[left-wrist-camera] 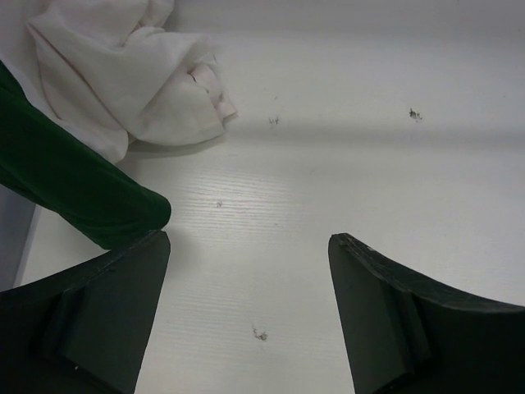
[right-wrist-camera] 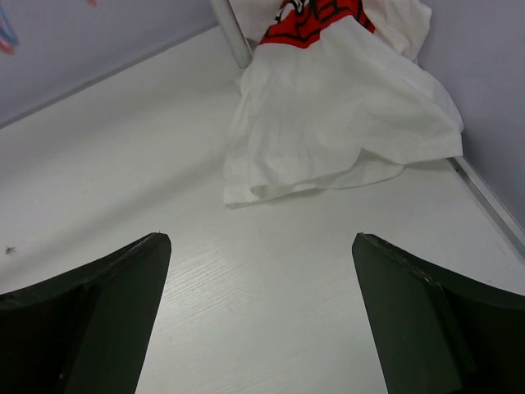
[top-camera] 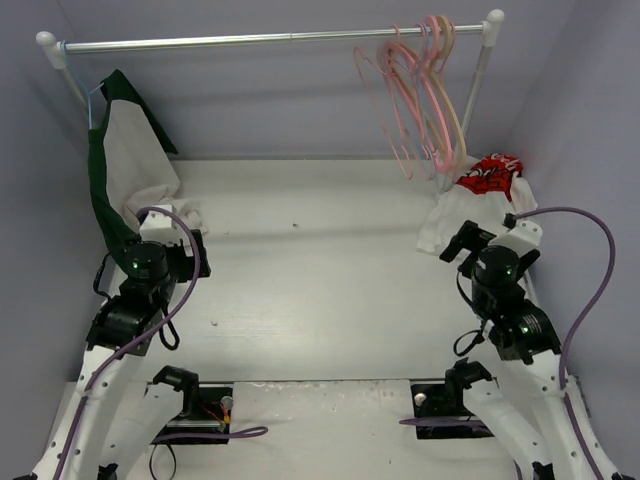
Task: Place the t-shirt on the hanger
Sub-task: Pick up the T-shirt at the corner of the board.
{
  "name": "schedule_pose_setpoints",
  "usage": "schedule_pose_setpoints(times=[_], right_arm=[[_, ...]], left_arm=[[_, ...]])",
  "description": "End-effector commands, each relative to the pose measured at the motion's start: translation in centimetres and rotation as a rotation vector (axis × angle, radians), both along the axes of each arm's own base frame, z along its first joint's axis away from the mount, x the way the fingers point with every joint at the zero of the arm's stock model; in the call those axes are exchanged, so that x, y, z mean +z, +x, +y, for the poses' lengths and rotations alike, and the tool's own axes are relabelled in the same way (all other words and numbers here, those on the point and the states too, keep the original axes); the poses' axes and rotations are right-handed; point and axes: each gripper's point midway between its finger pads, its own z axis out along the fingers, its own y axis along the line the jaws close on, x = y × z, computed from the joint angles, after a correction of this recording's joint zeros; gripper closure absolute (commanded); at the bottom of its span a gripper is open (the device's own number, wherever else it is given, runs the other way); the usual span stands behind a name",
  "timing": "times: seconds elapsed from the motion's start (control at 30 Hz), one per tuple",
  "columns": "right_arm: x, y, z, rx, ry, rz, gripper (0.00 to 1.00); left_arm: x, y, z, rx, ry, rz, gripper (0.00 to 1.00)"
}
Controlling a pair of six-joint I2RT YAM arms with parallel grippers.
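The white t-shirt (top-camera: 462, 205) with the red print lies crumpled on the table at the back right, against the rail's right post. It also shows in the right wrist view (right-wrist-camera: 344, 115). Thin pale-pink hangers (top-camera: 392, 95) hang by their hooks on the rail above it; I cannot tell one from another. My right gripper (top-camera: 462, 243) is open and empty just in front of the t-shirt's near hem, its jaws wide apart over bare table (right-wrist-camera: 258, 242). My left gripper (top-camera: 192, 245) is open and empty at the left (left-wrist-camera: 248, 246).
A white shirt with dark green sleeves (top-camera: 125, 160) hangs at the left end of the metal rail (top-camera: 270, 40); its lower cloth (left-wrist-camera: 131, 74) rests on the table by my left gripper. Thicker peach hangers (top-camera: 447, 100) hang beside the pink ones. The rail's right post (right-wrist-camera: 232, 33) stands by the t-shirt.
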Motion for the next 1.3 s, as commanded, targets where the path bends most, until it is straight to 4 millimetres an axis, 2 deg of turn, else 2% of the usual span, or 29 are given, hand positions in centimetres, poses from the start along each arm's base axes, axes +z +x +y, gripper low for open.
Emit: schedule_pose_setpoints(times=[0.0,0.07,0.1,0.13,0.17,0.2,0.23,0.27,0.3,0.33,0.37,0.4,0.43,0.47,0.5,0.53,0.57,0.6,0.67,0.7,0.9,1.0,1.1,1.2,1.23,1.27], right_arm=[[-1.8,3.0,-1.0,-0.129,0.004,0.01,0.0],[-2.4,4.4,-1.8,-0.155,0.001,0.008,0.02],[-3.0,5.0,-3.0,-0.175,0.023,0.018,0.02],[-4.7,5.8,-3.8,-0.185,0.033,0.061,0.03],[-4.9,6.6,-4.6,-0.204,0.066,0.048,0.03],[-6.6,7.3,-4.9,-0.206,0.08,0.091,0.03],[-6.7,7.9,-6.3,-0.241,0.088,0.078,0.03],[-6.6,8.8,-6.7,-0.245,0.105,0.054,0.02],[-8.2,9.8,-7.1,-0.247,0.122,0.094,0.01],[-8.7,10.3,-8.2,-0.259,0.16,0.097,0.01],[-8.1,11.3,-8.9,-0.274,0.187,0.081,0.0],[-9.1,12.1,-9.5,-0.278,0.199,0.105,0.0],[-9.0,12.8,-10.0,-0.271,0.193,0.099,0.0],[-7.6,14.1,-10.6,-0.274,0.171,0.062,0.0],[-8.6,15.1,-11.1,-0.264,0.137,0.101,0.0],[-8.7,16.0,-11.2,-0.25,0.123,0.104,0.0],[-7.8,17.5,-11.3,-0.221,0.123,0.095,0.0],[-10.2,18.6,-11.2,-0.2,0.132,0.163,0.0],[-12.0,19.8,-10.9,-0.168,0.144,0.234,0.0],[-13.5,20.7,-11.1,-0.172,0.152,0.274,0.0],[-20.5,20.3,-11.7,-0.254,0.196,0.471,0.0],[-23.2,20.1,-11.6,-0.268,0.214,0.552,0.0],[-24.4,19.4,-11.4,-0.282,0.23,0.605,0.0],[-25.0,18.8,-11.5,-0.302,0.234,0.623,0.14],[-25.0,18.6,-11.6,-0.31,0.228,0.628,0.35],[-25.0,18.4,-11.6,-0.312,0.23,0.632,0.47]], left_arm=[[1.6,0.6,-1.1,-0.034,-0.04,-0.02,0.21],[1.4,0.3,-1.6,-0.058,-0.051,0.004,0.21],[1.5,0.2,-1.8,-0.064,-0.064,0.008,0.21],[1.4,0.0,-2.2,-0.086,-0.071,0.016,0.21],[1.2,-0.2,-2.3,-0.094,-0.071,0.035,0.21],[1.2,-0.3,-2.4,-0.101,-0.071,0.042,0.21],[1.0,-0.6,-2.4,-0.101,-0.073,0.053,0.21],[0.7,-0.8,-2.5,-0.104,-0.07,0.068,0.21],[0.6,-0.9,-2.6,-0.11,-0.073,0.075,0.21],[0.5,-1.1,-2.8,-0.118,-0.074,0.08,0.21],[0.4,-1.3,-3.0,-0.129,-0.078,0.085,0.21],[0.3,-1.4,-3.2,-0.137,-0.08,0.089,0.21],[0.1,-1.5,-3.3,-0.142,-0.081,0.096,0.21],[0.0,-1.5,-3.4,-0.146,-0.085,0.098,0.21],[-0.1,-1.5,-3.7,-0.152,-0.093,0.098,0.21],[-0.4,-1.6,-3.8,-0.16,-0.095,0.103,0.21],[-0.5,-1.5,-4.0,-0.167,-0.096,0.099,0.21],[-0.7,-1.5,-4.1,-0.171,-0.096,0.103,0.21],[-1.2,-1.5,-4.2,-0.175,-0.093,0.115,0.21],[-1.3,-1.5,-4.2,-0.178,-0.089,0.118,0.21],[-1.4,-1.5,-3.8,-0.168,-0.063,0.125,0.21],[-1.4,-1.5,-3.8,-0.163,-0.062,0.127,0.21],[-1.5,-1.4,-3.8,-0.164,-0.065,0.134,0.21],[-1.5,-1.4,-4.0,-0.168,-0.073,0.138,0.21],[-1.5,-1.4,-4.1,-0.17,-0.075,0.142,0.21],[-1.5,-1.4,-4.1,-0.17,-0.076,0.142,0.21]])
